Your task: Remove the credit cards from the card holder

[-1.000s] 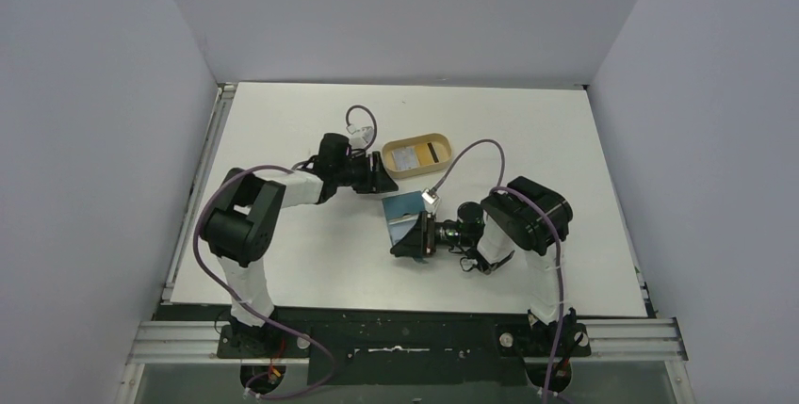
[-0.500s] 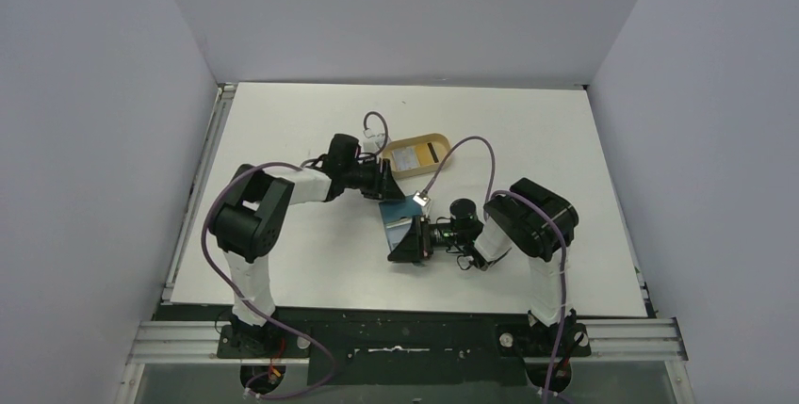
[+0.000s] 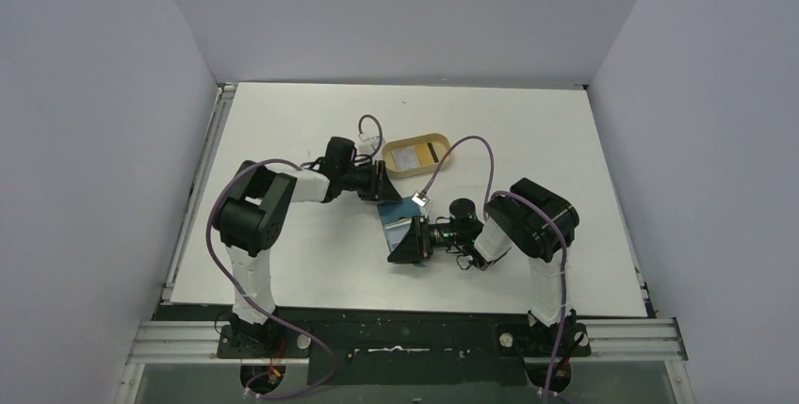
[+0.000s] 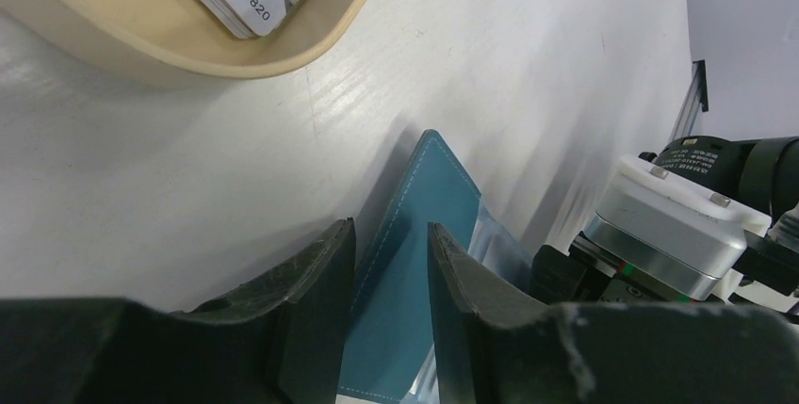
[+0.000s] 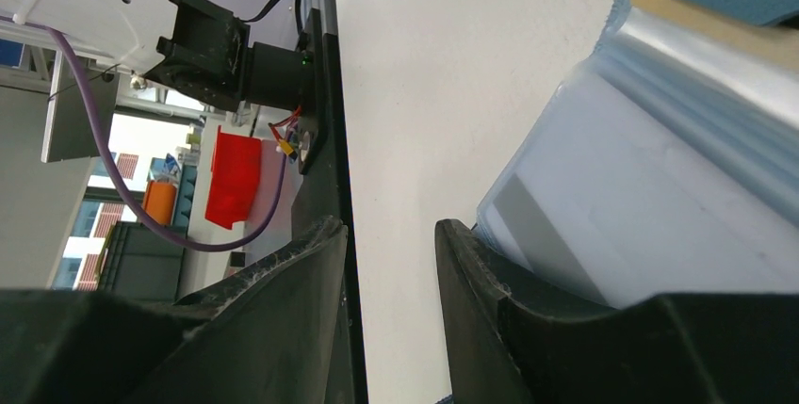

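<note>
Starting nearest, we see the right gripper (image 5: 391,227) part open over bare table (image 5: 424,93), one finger's outer side against the single holder (image 4: 429,192). Beyond, the left gripper (image 4: 391,233) straddles its raised teal flap; we cannot tell whether it pinches. Farthest, one tray (image 4: 122,37) holds several cards, with a white card (image 3: 404,157) and a gold card (image 3: 431,151) showing.

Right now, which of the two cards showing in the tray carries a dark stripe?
The gold-tan card, in the right half of the tray; the whitish card beside it shows no stripe.
</note>
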`<action>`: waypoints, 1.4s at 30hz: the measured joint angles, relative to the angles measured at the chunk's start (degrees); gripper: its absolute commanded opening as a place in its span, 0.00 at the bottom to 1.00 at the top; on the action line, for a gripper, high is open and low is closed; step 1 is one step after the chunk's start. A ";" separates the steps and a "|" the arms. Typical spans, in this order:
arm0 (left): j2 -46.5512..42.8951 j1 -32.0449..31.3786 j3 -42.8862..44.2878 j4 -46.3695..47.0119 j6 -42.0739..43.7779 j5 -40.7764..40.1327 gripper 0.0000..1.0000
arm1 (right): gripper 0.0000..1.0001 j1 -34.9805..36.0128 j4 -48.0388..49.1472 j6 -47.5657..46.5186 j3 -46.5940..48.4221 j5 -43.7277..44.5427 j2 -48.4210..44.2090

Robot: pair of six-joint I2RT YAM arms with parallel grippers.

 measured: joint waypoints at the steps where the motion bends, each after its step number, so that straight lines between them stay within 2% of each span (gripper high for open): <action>1: 0.00 0.07 -0.09 0.00 -0.07 0.00 0.33 | 0.43 0.02 0.00 -0.07 0.02 -0.04 -0.02; 14: 0.55 1.66 -0.11 -0.04 -0.15 0.63 0.33 | 0.43 0.04 0.02 -0.31 0.04 -0.31 -0.02; 18: 1.05 1.77 -0.11 0.85 -1.09 1.64 0.25 | 0.43 0.04 0.20 -0.24 0.04 -0.35 0.07; 26: 3.10 1.79 -0.11 3.91 -3.72 5.42 0.17 | 0.44 0.15 1.22 0.26 0.15 -0.92 0.61; 31: 3.10 1.88 -0.11 5.20 -4.37 6.62 0.00 | 0.44 0.17 1.42 0.48 0.15 -0.96 0.66; 38: 3.10 2.14 -0.22 6.58 -5.55 8.39 0.00 | 0.47 0.31 2.03 1.01 0.20 -1.25 1.01; 42: 3.06 3.15 -3.58 11.67 -7.82 8.48 0.00 | 0.49 0.28 2.12 1.31 0.11 -1.57 0.83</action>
